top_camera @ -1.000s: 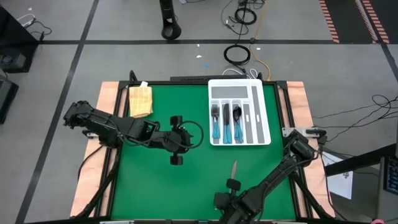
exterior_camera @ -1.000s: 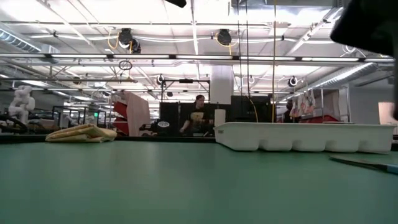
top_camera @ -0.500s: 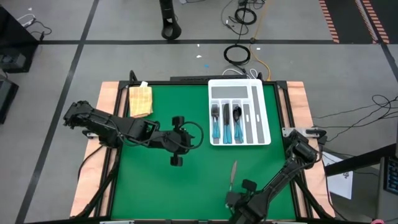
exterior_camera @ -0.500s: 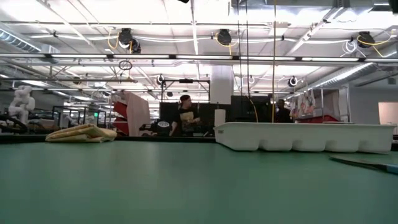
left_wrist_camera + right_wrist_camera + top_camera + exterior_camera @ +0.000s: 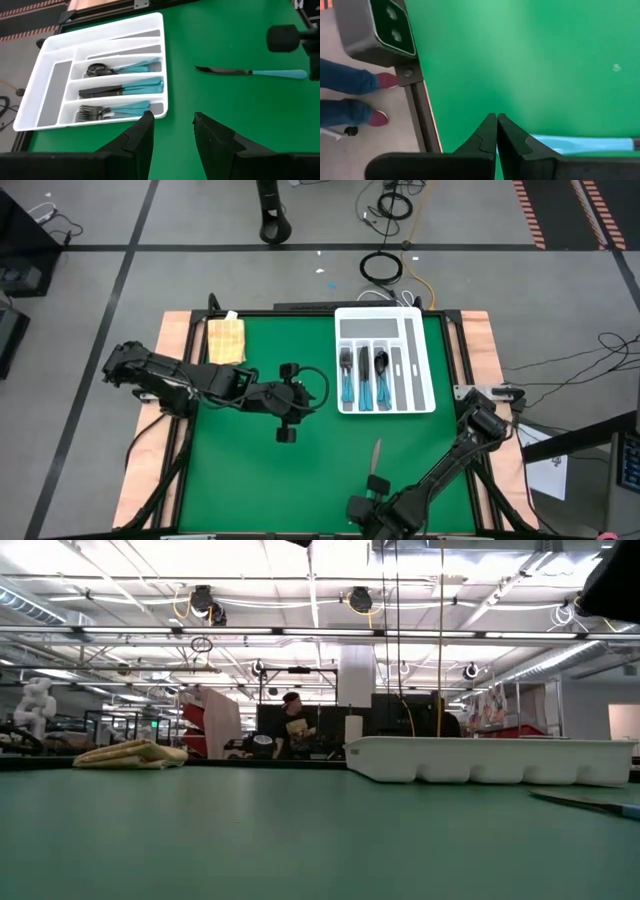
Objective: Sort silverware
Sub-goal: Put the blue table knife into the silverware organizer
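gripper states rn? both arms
Left gripper: open, empty, above the mat near the tray.
Right gripper: shut, empty, beside the loose knife at the mat's near edge.

Bright, even light from overhead ceiling fixtures (image 5: 205, 598), bright across the low view's upper half, with pipes and beams still clear. Soft, faint shadows on the green counter (image 5: 250, 470). Near counter surface blurred in the low view. Left wrist view sharp, tray (image 5: 47, 75) slightly bowed.
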Robot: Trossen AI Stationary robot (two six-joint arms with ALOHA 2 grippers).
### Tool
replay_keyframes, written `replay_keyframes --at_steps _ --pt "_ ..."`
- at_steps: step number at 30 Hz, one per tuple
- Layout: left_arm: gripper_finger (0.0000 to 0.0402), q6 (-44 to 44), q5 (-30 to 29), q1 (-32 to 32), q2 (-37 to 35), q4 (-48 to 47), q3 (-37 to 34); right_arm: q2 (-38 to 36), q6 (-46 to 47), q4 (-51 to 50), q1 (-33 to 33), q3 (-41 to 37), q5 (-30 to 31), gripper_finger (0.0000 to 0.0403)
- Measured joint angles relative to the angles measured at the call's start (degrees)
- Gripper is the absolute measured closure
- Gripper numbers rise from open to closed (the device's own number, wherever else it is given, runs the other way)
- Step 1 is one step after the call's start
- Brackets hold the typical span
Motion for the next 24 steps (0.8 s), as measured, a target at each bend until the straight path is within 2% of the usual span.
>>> replay_keyframes --at_steps 6,14,18,21,24 --pt "0.0258 0.0 0.0 0.3 0.0 -0.1 0.0 1.5 1.4 -1.3 -0.6 0.0 -1.0 0.0403" --pt "0.0258 0.1 0.0 0.3 0.0 0.0 0.0 1.5 8.9 -9.6 2.7 0.0 -5.4 0.0403" --pt "0.0258 0.1 0.0 0.5 0.0 0.8 0.0 1.3 14.1 -13.2 4.6 0.0 -5.8 0.0403" --pt "0.0258 0.0 0.2 0.8 0.0 2.2 0.0 1.2 21.4 -18.7 5.5 0.0 -7.6 0.0403" --pt "0.0258 0.0 2.2 1.4 0.6 4.8 0.0 1.2 26.2 -21.5 6.4 -0.1 -7.5 0.0403"
